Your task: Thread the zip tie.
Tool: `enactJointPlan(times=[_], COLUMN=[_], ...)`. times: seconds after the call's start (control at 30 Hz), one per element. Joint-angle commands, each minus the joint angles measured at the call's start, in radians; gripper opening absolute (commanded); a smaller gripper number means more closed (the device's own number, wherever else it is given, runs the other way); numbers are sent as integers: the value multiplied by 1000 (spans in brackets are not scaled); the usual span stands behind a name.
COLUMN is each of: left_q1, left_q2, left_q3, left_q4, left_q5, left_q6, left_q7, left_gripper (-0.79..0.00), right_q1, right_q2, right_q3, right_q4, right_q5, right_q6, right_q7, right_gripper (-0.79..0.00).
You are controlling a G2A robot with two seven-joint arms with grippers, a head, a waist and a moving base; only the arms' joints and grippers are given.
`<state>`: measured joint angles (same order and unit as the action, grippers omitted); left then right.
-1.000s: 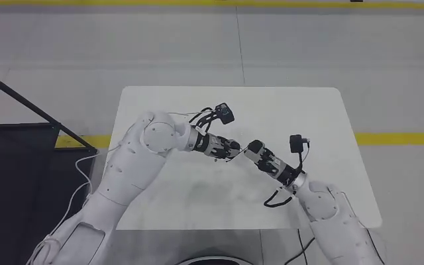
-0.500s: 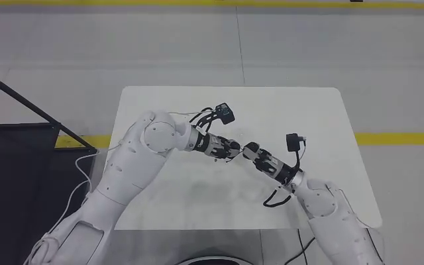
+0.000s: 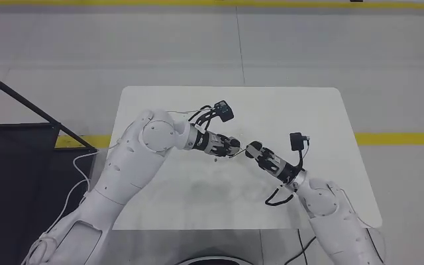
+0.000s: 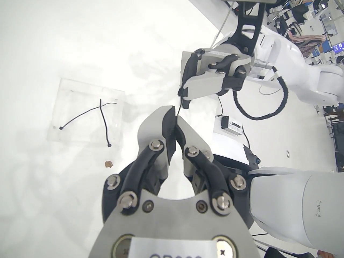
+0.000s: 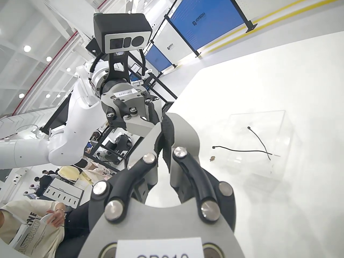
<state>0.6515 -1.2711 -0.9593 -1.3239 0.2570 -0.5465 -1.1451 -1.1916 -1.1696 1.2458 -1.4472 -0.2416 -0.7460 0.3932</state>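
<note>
Left end effector [image 4: 174,118]: fingers clenched, pads pressed together on a thin black zip tie [image 4: 178,110], which sticks out a short way past the fingertips. Held above the table [image 3: 298,112], not touching it.

Right end effector [image 4: 184,98]: fingers closed, grasping the other end of the same zip tie; a small black lump, apparently the tie's head, sits at its fingertips. In the right wrist view its pads meet with no gap. The tie cannot be made out in that view.

Relation: the two end effectors stand tip to tip, just beside each other over the middle of the table. Only a short straight run of tie is exposed between them. Whether the tail has entered the head cannot be determined.

Surroundings: a flat clear tray [image 4: 80,92] lies on the table, well apart from both end effectors. Two spare zip ties [image 4: 88,112] rest on it, crossing each other, one with its head end past the tray's edge. A small brown scrap [image 4: 108,164] lies on the table just beside the tray.
</note>
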Motion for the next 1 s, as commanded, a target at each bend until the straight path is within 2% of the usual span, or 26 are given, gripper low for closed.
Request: enactJointPlan(times=[0.0, 0.07, 0.13, 0.17, 0.2, 0.3, 0.43, 0.53, 0.6, 0.97], left_q1=[4, 8, 15, 21, 30, 69, 121, 149, 159, 160], left_q2=[4, 7, 13, 16, 20, 33, 50, 57, 59, 59], left_q3=[-5, -12, -26, -36, -49, -99, -151, -168, -170, -171], left_q4=[-6, -13, -23, -30, -37, -51, -61, -59, -47, -44], left_q5=[-4, -5, 5, 3, -3, -53, -141, -218, -291, -304], left_q6=[2, 6, 15, 20, 24, 33, 49, 57, 72, 75], left_q7=[1, 5, 21, 31, 42, 60, 36, 10, -23, -29], left_gripper=[-563, -496, -259, -99, 0, 0, 0, 0, 0, 0], right_q1=[-4, -7, -12, -15, -21, -60, -142, -191, -217, -221], right_q2=[1, 2, 3, 4, 5, 7, 0, -7, -11, -12], right_q3=[4, 9, 15, 21, 27, 59, 94, 102, 98, 96], right_q4=[-3, -6, -13, -20, -29, -69, -148, -202, -233, -237], right_q5=[-4, -9, -18, -30, -50, -152, -339, -486, -580, -593], right_q6=[-5, -7, -10, -18, -32, -90, -96, -63, -6, 5], right_q7=[-5, -11, -20, -33, -48, -147, -364, -497, -569, -580], right_gripper=[-785, -785, -785, -785, -785, -785, -785, -785, -785, -785])
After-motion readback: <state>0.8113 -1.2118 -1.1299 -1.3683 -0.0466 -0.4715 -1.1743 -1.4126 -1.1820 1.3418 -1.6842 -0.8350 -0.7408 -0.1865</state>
